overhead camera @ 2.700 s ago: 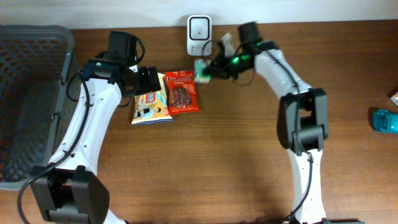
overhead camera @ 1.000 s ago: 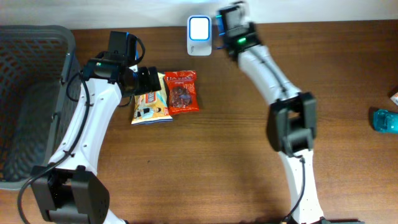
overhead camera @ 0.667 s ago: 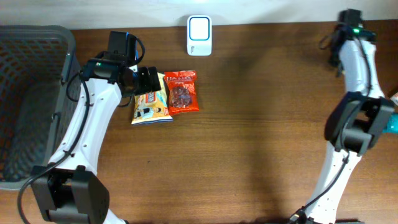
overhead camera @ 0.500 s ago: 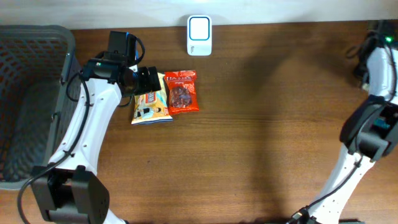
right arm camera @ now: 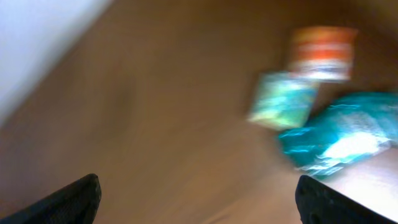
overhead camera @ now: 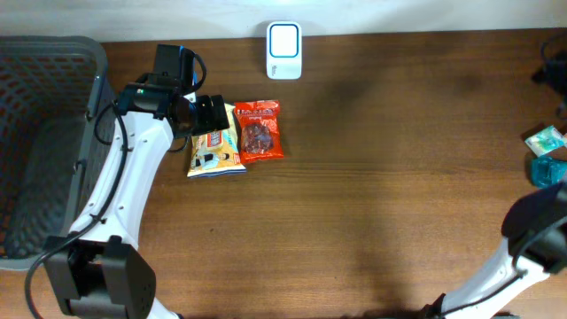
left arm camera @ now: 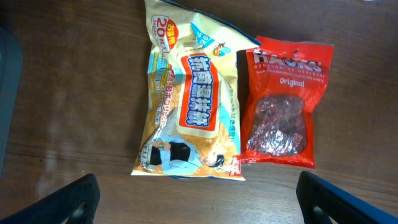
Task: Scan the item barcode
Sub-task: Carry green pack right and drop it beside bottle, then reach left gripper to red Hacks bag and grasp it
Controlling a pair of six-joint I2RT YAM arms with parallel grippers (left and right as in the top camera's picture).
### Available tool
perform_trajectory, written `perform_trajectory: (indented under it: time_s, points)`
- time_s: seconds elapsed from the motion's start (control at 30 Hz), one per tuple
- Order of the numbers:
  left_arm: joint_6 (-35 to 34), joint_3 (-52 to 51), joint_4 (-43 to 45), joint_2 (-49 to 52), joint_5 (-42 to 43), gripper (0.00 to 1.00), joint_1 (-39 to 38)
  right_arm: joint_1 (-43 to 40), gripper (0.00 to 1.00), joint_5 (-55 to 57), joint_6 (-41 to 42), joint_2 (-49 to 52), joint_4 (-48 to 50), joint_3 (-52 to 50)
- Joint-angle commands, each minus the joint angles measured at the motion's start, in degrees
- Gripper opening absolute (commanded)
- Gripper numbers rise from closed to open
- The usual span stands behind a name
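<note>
The white barcode scanner (overhead camera: 284, 50) stands at the table's back edge. A small green packet (overhead camera: 545, 139) lies at the far right, touching no gripper; the blurred right wrist view shows this green packet (right arm camera: 283, 99) ahead of my right gripper (right arm camera: 199, 208), which is open and empty. That arm is partly visible at the overhead view's right edge. My left gripper (overhead camera: 213, 113) hovers over a yellow snack bag (overhead camera: 215, 146) and a red bag (overhead camera: 259, 130). In its wrist view the left gripper (left arm camera: 199, 211) is wide open, just short of the yellow snack bag (left arm camera: 189, 106).
A dark mesh basket (overhead camera: 53, 53) fills the left end of the table. A teal packet (overhead camera: 549, 170) lies just below the green one at the right edge. The right wrist view also shows an orange-banded item (right arm camera: 320, 53) beside the teal packet (right arm camera: 336, 134).
My right arm swung from the scanner to the far right edge with the green packet, then opened; the packet now lies by the teal one. The left arm has not moved.
</note>
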Motion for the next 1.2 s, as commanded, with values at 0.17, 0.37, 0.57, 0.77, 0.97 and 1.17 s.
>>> perform_trajectory:
  time_s: [0.17,0.37,0.57,0.77,0.97,1.17]
  points:
    - [-0.6,-0.1,-0.1,0.3,-0.4,0.99,0.1,22.8,0.98,-29.7,-15.5,7.1,-7.4,-0.1]
    - [-0.6,-0.1,-0.1,0.3,-0.4,0.99,0.1,36.5,0.98,-22.5,-5.1,13.2,-5.4,0.0]
    - [-0.6,-0.1,-0.1,0.3,-0.3,0.99,0.1,28.4,0.98,-14.3,-1.6,4.2,-11.5,0.0]
    - [-0.6,-0.1,1.4,0.5,20.3,0.99,-0.4,10.7,0.98,-9.1,-1.6,0.9,-24.3,0.0]
    - [4.9,-0.1,3.0,6.1,21.1,0.99,-7.1,2.9,0.98,-9.1,-1.6,0.9,-25.9,0.0]
    - [4.9,-0.1,8.7,9.9,21.1,0.94,-7.7,2.6,0.98,-9.1,-1.6,0.9,-25.9,0.0]
